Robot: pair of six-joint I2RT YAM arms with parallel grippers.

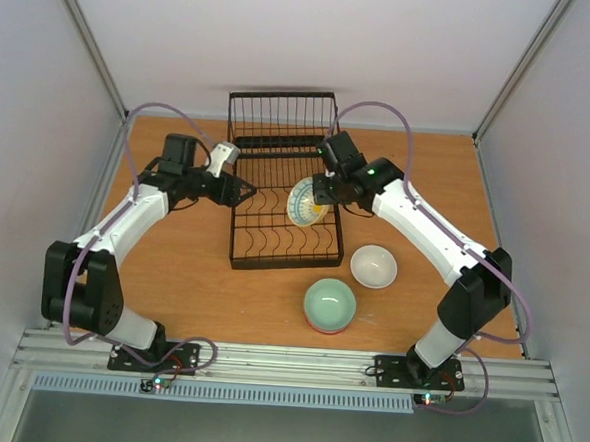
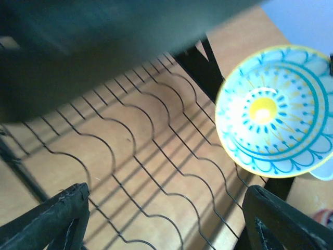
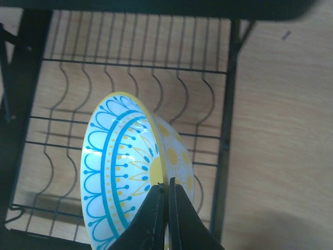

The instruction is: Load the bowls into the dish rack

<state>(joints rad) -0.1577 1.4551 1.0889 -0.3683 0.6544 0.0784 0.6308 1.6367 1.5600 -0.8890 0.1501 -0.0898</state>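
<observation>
Two bowls sit loose on the worktop [image 1: 172,274] nearest the arm bases: a pale green bowl [image 1: 329,305] and, just beyond it, a plain white bowl [image 1: 373,266]. Farther back lies the black dish rack [image 1: 274,235]. Over its right-hand tines a patterned bowl [image 3: 125,172] stands tipped on edge, its rim pinched by the right tool [image 3: 165,185]. The left tool [image 2: 166,191] hangs spread wide and empty over the rack's left side.
</observation>
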